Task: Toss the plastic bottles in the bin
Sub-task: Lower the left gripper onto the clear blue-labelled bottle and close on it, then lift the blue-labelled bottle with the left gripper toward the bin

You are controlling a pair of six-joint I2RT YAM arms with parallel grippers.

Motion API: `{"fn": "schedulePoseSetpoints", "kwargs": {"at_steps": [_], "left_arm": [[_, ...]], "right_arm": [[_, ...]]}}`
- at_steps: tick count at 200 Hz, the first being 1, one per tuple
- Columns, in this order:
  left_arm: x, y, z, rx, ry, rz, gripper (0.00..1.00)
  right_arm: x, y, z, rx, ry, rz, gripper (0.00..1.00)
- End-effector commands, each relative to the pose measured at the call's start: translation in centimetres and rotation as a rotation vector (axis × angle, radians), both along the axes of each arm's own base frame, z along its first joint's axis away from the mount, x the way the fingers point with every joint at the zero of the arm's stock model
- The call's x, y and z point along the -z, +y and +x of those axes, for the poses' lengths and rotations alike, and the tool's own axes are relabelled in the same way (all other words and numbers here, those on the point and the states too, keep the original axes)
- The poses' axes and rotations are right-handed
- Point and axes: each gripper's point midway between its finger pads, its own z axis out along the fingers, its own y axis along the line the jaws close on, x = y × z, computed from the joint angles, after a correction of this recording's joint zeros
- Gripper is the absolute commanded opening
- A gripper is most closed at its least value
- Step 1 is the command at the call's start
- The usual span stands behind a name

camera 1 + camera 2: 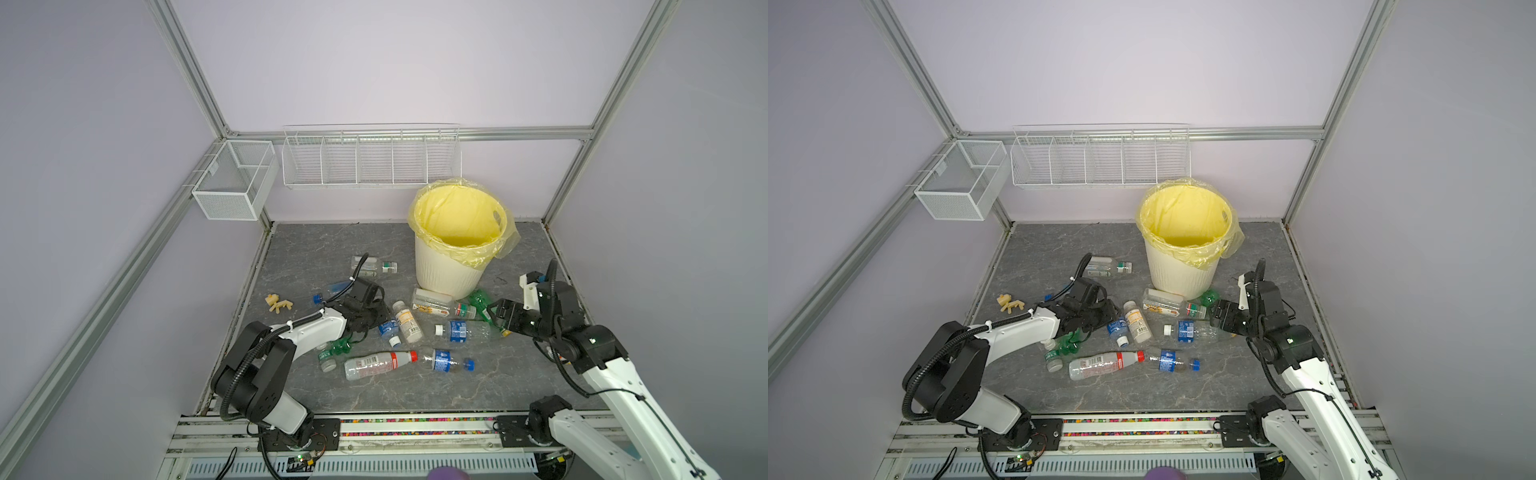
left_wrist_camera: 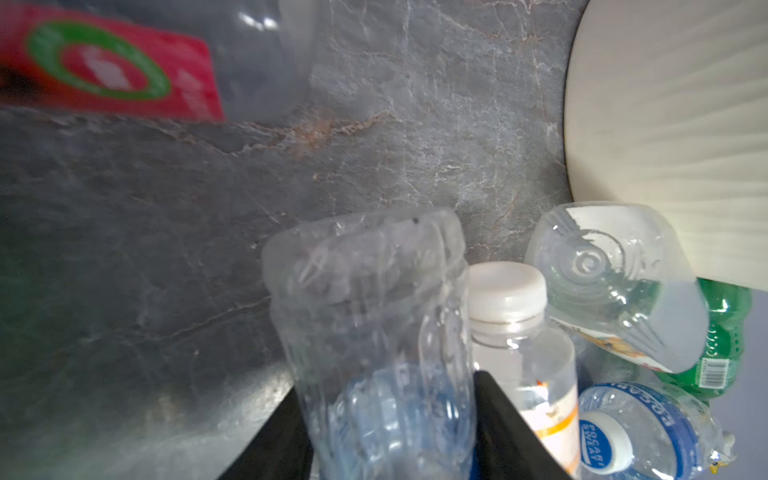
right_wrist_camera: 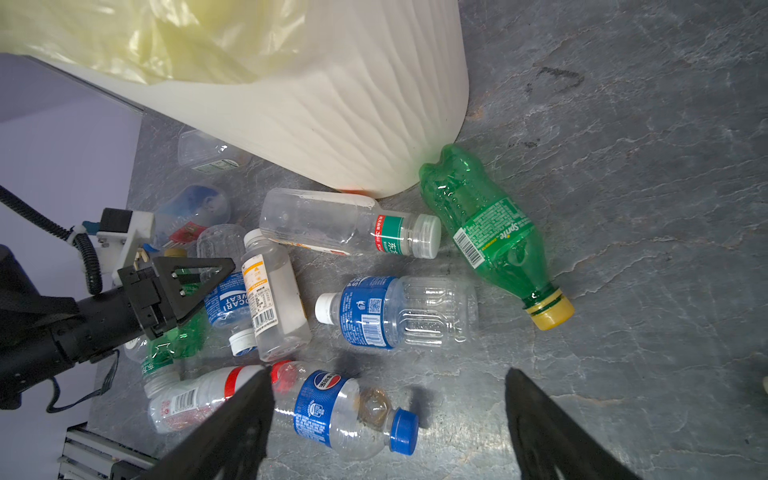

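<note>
Several plastic bottles lie scattered on the grey floor in front of the bin (image 1: pixel 444 274), a cream ribbed bucket with a yellow liner. My left gripper (image 2: pixel 390 382) is part open around a clear bottle with a blue label (image 2: pixel 365 291), one black finger on each side; in both top views it sits low in the pile (image 1: pixel 376 320) (image 1: pixel 1104 318). My right gripper (image 3: pixel 386 372) hangs open, nothing between its fingers, above a Pepsi bottle (image 3: pixel 345 411). In a top view the right gripper (image 1: pixel 496 316) is beside the green Sprite bottle (image 1: pixel 482 301).
A yellow-white toy figure (image 1: pixel 277 303) lies left of the pile. A white-capped bottle with an orange label (image 1: pixel 407 322) touches the one between my left fingers. A red-capped bottle (image 1: pixel 376 365) lies nearer the front. Wire baskets (image 1: pixel 235 180) (image 1: pixel 370 160) hang on the back wall.
</note>
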Motion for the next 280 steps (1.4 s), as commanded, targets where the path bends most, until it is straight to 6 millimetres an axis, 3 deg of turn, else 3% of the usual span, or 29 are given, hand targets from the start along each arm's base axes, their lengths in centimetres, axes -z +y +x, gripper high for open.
{"fn": "schedulePoseSetpoints", "kwargs": {"at_steps": [1,112,163,224,280], "left_arm": [[-1.6,-0.1,0.4,-0.006,-0.037,-0.012,0.55],[-7.4,0.8,0.1,-0.013,-0.141,-0.035,0.56],[-9.7,0.9,-0.9,0.015,-0.168,-0.069,0.56],[-12.3,1.9,-2.5,0.024,-0.199,-0.108,0.55],[-17.0,1.3,-3.2,0.051,-0.264,-0.231,0.55]], "right_arm": [[0.6,-0.5,-0.5,0.024,0.014,-0.010,0.88],[0.2,-1.2,-0.7,0.070,0.000,-0.009,0.88],[-0.7,-1.6,-0.5,0.093,-0.016,-0.013,0.88],[-0.1,-1.1,-0.4,0.097,0.015,0.022,0.88],[0.7,-1.5,-0.7,0.121,0.031,0.015,0.88]]}}
